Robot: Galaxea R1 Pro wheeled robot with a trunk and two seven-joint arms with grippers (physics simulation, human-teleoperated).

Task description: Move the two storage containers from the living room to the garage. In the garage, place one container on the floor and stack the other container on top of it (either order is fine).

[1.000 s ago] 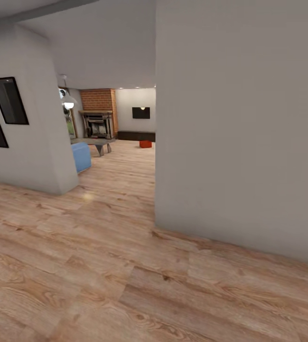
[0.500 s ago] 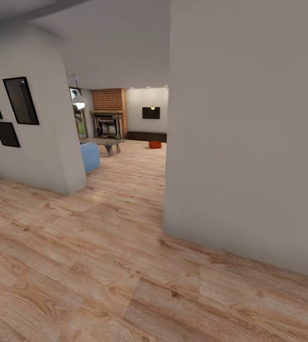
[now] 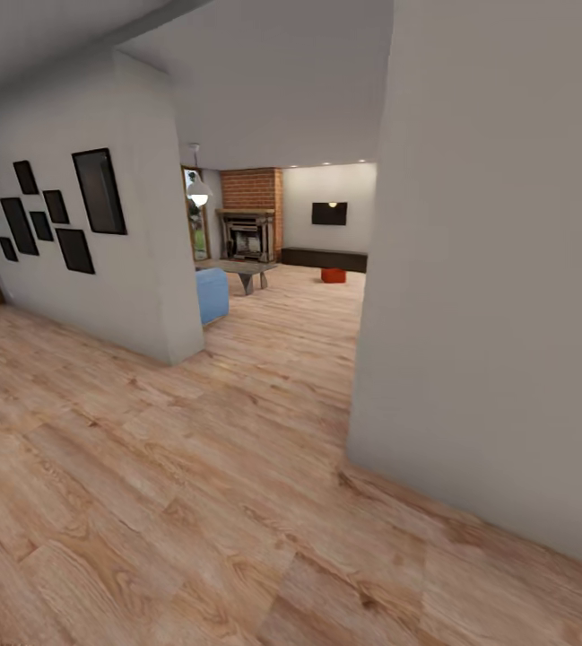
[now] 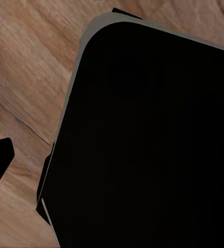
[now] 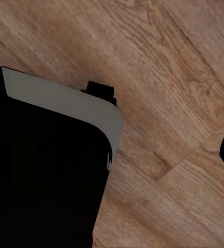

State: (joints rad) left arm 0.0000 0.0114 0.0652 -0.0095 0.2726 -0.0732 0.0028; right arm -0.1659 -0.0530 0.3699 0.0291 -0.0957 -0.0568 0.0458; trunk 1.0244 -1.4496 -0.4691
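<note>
orange-red bin (image 3: 333, 275) far off by fireplace (image 3: 247, 235), no legible txt

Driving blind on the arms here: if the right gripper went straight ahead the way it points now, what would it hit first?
Most likely the wood plank floor, which lies ahead in the right wrist view. A black, grey-edged body covers part of that view; how near it sits is unclear.

Left wrist camera over a broad black, grey-edged robot body panel (image 4: 143, 144), right wrist camera beside a similar panel (image 5: 44, 170), finger positions unclear
</note>
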